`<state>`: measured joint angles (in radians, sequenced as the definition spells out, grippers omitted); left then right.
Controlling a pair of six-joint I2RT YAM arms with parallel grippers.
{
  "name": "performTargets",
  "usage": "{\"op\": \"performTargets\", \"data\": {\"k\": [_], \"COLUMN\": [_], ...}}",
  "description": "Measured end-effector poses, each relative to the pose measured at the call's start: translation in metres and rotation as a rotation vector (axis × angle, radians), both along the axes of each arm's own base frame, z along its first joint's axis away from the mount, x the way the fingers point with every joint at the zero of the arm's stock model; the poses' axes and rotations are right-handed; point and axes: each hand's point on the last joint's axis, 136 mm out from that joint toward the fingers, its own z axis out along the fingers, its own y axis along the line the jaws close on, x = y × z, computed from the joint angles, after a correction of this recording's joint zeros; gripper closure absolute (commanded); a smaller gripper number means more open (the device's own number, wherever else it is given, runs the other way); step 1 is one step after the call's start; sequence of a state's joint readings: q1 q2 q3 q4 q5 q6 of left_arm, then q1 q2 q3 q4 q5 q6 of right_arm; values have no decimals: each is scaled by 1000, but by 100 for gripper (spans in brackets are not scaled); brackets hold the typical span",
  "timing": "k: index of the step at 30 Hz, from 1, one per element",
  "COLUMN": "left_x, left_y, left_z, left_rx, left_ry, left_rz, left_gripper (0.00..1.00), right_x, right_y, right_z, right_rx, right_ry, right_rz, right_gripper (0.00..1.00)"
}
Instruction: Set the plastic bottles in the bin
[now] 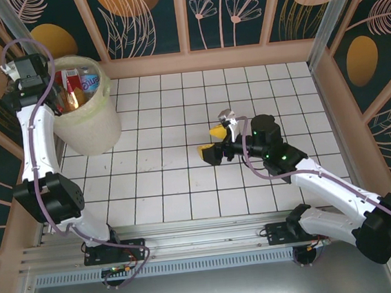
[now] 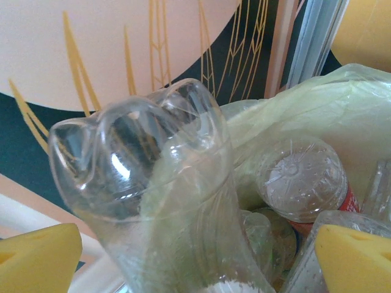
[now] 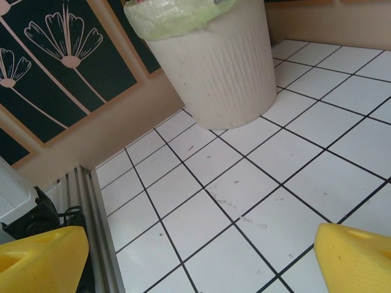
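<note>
Cream bin (image 1: 91,132) at the tabletop's (image 1: 185,185) far-left corner holds plastic bottles (image 2: 153,183); left end effector (image 2: 195,262) hangs released above it, right end effector (image 1: 213,139) released mid-tabletop.

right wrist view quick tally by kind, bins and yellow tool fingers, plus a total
bin: 1
yellow tool fingers: 2
total: 3
</note>
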<state>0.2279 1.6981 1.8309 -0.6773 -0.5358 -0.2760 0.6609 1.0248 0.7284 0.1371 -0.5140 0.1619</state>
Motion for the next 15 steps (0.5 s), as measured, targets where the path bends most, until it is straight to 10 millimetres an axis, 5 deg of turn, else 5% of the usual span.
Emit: {"op": "performTargets", "data": {"k": [6, 15], "left_x": [13, 53], "left_y": [6, 9], "left_z": [2, -7], "left_rx": [-5, -18], "left_ry": [-33, -38], "left_rz": [-11, -58], "left_gripper": [25, 32], "right_x": [1, 5], "right_y": [-1, -1], "right_z": [-1, -7], "right_rx": [-4, -17], "right_ry": [2, 12], "right_rz": [-10, -25], "right_gripper": [4, 4]}}
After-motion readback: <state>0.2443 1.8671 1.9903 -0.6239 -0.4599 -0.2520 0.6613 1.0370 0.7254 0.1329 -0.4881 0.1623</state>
